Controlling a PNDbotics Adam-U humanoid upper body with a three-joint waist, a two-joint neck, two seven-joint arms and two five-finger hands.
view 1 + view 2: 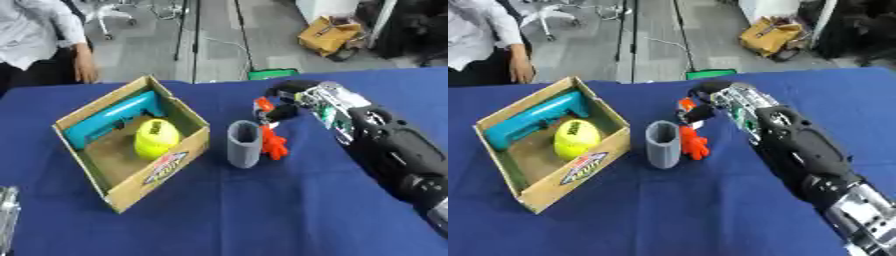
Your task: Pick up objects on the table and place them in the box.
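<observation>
Left eye view: right hand (302, 100) fingers pinch the orange toy (272, 141) beside the cup (244, 144); next, lift toward the box (157, 172).

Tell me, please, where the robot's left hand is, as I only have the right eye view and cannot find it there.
Observer: In the left eye view the left hand shows as a silver sliver at the lower left edge, mostly cut off by the frame.
Operator: Thank you. Is it touching the box?
Observer: No. The box sits up and to the right of it, and a strip of blue table shows between them.
Operator: Is it carrying anything?
Observer: Too little of it shows to tell; only the silver edge is in view there.
</observation>
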